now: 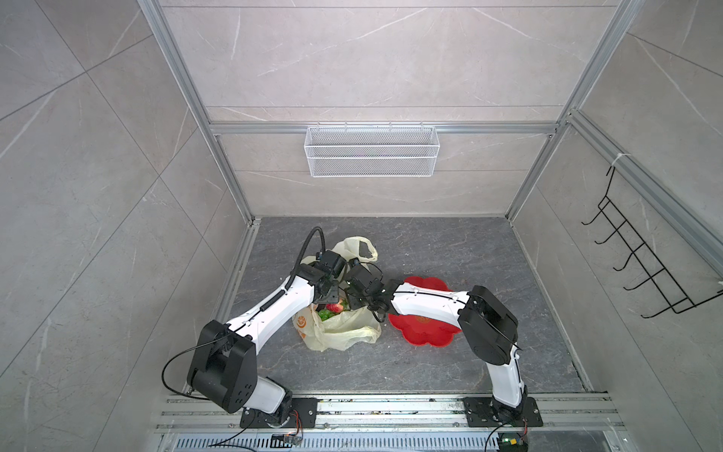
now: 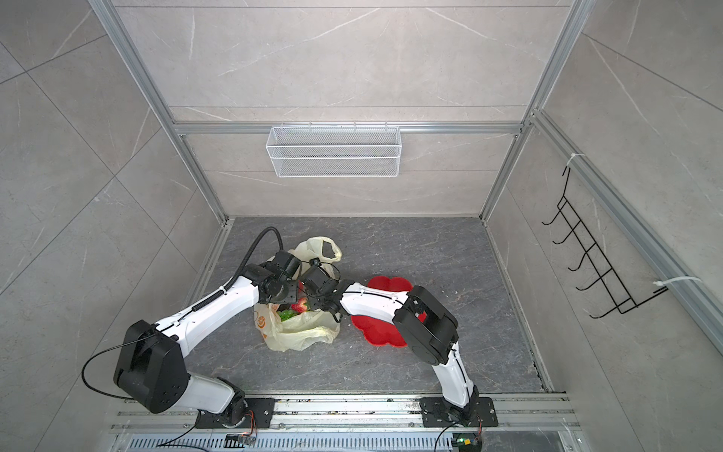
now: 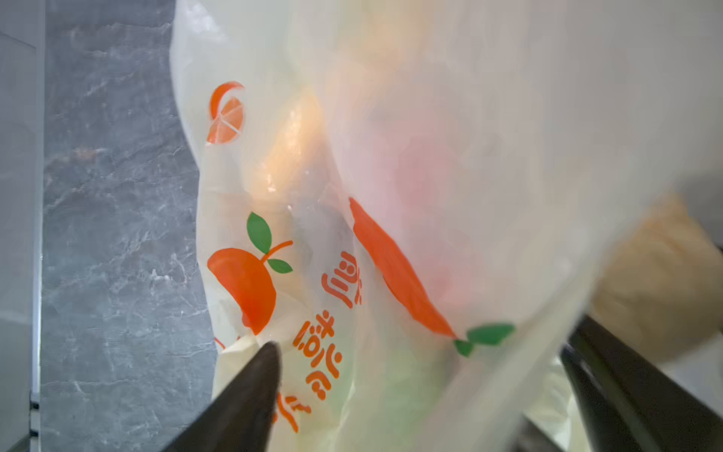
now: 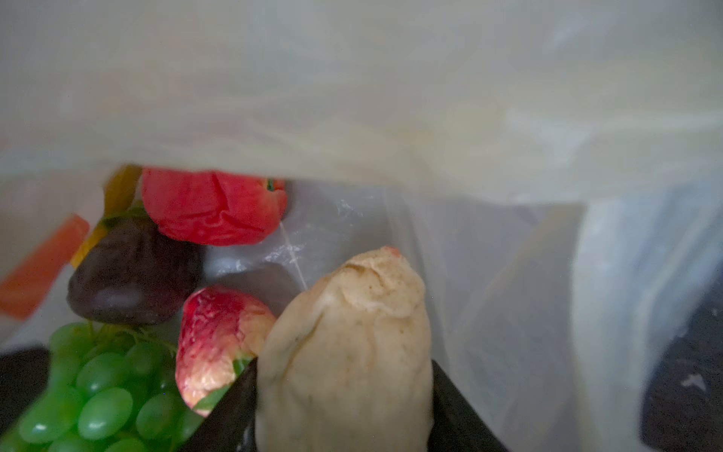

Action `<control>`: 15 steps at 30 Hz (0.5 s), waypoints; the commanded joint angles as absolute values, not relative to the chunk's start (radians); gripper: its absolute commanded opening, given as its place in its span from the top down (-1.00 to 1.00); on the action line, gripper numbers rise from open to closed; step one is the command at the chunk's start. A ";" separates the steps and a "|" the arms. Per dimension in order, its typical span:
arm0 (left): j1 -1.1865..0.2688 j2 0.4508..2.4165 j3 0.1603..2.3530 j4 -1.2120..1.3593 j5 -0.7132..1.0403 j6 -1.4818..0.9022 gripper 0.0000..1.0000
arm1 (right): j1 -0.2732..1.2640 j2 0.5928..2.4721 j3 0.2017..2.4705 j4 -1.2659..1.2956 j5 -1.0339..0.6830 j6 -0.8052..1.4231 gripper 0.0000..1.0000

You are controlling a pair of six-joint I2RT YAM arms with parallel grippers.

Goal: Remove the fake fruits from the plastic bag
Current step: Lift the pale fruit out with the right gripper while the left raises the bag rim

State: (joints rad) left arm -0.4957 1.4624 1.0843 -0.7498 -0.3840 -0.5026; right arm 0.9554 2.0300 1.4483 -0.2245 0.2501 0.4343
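The right gripper (image 4: 344,368) holds a pale fruit (image 4: 344,313) inside the bag (image 4: 352,98), next to green grapes (image 4: 98,399). The left gripper (image 3: 422,344) has bag skin between its fingers; I cannot tell if it grips. The bag lies beside a plate (image 1: 422,332).

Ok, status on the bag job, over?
Left gripper open, astride plastic bag wall. Right gripper shut on pale fruit inside. Green grapes, maroon fruit alongside; film sags overhead.

- The plastic bag (image 1: 340,330) lies crumpled at lower centre of the frame, its mouth open.
- A red strawberry (image 1: 333,308) and green grapes (image 1: 324,314) show inside.
- The left arm (image 1: 274,309) and right arm (image 1: 426,301) meet over the mouth.
- A red flower-shaped plate (image 1: 422,332) sits just right of the bag.
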 commanded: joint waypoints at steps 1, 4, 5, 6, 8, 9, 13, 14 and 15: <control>-0.470 1.389 1.043 -0.645 -0.412 -0.552 0.08 | 0.962 1.943 1.381 -0.156 0.234 0.452 -0.04; -0.442 1.320 0.997 -0.573 -0.355 -0.551 0.37 | 0.970 1.901 1.320 -0.123 0.202 0.437 -0.02; -0.430 1.308 0.993 -0.563 -0.332 -0.551 0.47 | 0.976 1.891 1.305 -0.113 0.192 0.428 -0.01; -0.417 1.298 0.990 -0.555 -0.311 -0.551 0.56 | 0.986 1.878 1.291 -0.104 0.193 0.417 -0.01; -0.404 1.279 0.978 -0.538 -0.285 -0.551 0.63 | 1.006 1.855 1.258 -0.081 0.198 0.399 0.00; -0.401 1.266 0.971 -0.530 -0.276 -0.550 0.65 | 1.013 1.840 1.238 -0.071 0.199 0.397 -0.01; -0.396 1.226 0.942 -0.509 -0.271 -0.554 0.71 | 1.029 1.784 1.175 -0.039 0.193 0.386 0.00; -0.393 1.220 0.938 -0.505 -0.264 -0.554 0.71 | 1.036 1.769 1.166 -0.037 0.192 0.379 0.01; -0.391 1.218 0.935 -0.502 -0.256 -0.552 0.72 | 1.041 1.754 1.155 -0.038 0.196 0.373 0.02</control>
State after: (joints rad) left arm -0.3985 1.2484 0.9447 -0.5484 -0.2874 -0.5400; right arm 1.0325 1.8164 1.1828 -0.0772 0.1970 0.4057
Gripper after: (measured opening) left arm 0.144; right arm 0.575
